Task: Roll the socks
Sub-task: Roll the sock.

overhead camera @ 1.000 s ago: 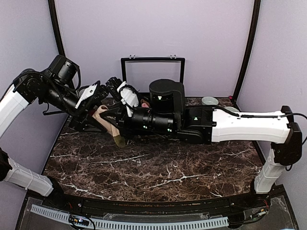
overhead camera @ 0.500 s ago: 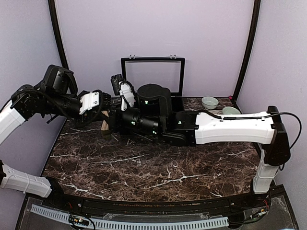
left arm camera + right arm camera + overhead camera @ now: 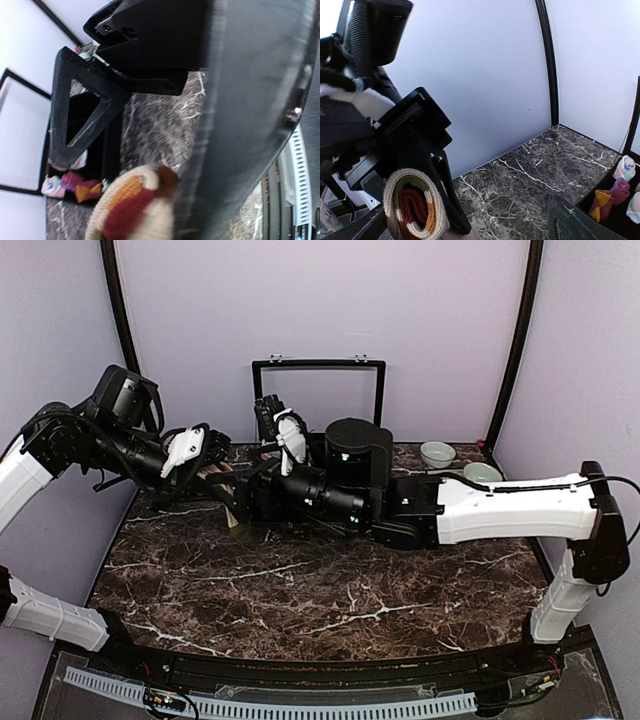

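Socks (image 3: 412, 205), the striped pair, only partly rolled up and held clear of the table (image 3: 330, 590) at the far left. Left gripper (image 3: 222, 478) clamped on that roll, fingers pressing its sides. Cream, red and orange rings plain to see at the roll's open end in both wrist views. Right gripper (image 3: 280, 422) just right of it, jaws spread wide, nothing between them. Tan part of the sock visible below the left fingers in the top view; a loose tail, not yet rolled in.

Likely step: finishing the roll with both grippers, before any carrying over to the black box (image 3: 112, 160) at the far edge, with small rolled bundles (image 3: 70, 185) lying in it.

To do it well:
- Keep the squeeze across the rings, not along them, to stop the layers slipping out sideways.
- Hold the pressure steady. Soft knit, quick to spring open on any slackening.
- Once the rolling is done, draw the right arm back to the right first, clear of the path, given the two wrists crowded together.
- Travel level and slow, watching that tan part for sagging.
- Lower well inside the box wall before letting go.
- Set the roll on its side against the other bundles, to prevent unwinding.
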### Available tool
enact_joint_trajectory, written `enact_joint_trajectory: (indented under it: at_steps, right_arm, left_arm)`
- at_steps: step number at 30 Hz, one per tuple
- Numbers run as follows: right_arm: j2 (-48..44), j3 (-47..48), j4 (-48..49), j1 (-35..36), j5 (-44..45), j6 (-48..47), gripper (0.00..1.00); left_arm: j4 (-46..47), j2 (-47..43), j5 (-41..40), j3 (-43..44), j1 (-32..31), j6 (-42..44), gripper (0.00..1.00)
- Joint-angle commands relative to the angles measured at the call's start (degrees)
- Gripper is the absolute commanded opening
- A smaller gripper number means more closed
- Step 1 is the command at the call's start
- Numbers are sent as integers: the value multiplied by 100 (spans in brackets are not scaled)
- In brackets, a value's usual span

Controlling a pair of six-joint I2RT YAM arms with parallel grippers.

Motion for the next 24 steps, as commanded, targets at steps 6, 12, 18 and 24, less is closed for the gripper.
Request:
enact_joint_trajectory:
  at_steps: [6, 12, 18, 24]
  right_arm:
    - [-745, -629, -152, 89, -201, -1898, 94]
    - [-985, -527, -220, 89, -1593, -2368, 87]
    - [-560, 179, -858, 77, -2310, -2610, 80]
    - [-261, 535, -911, 48, -2800, -2550, 67]
  left_arm:
    - [-1159, 353, 1900, 716, -12, -36, 0]
    - [-1870, 603, 2788, 953, -11, 334, 0]
    - [-2440, 870, 3296, 1169, -21, 529, 0]
    - [-2593, 862, 3483, 1196, -18, 585, 0]
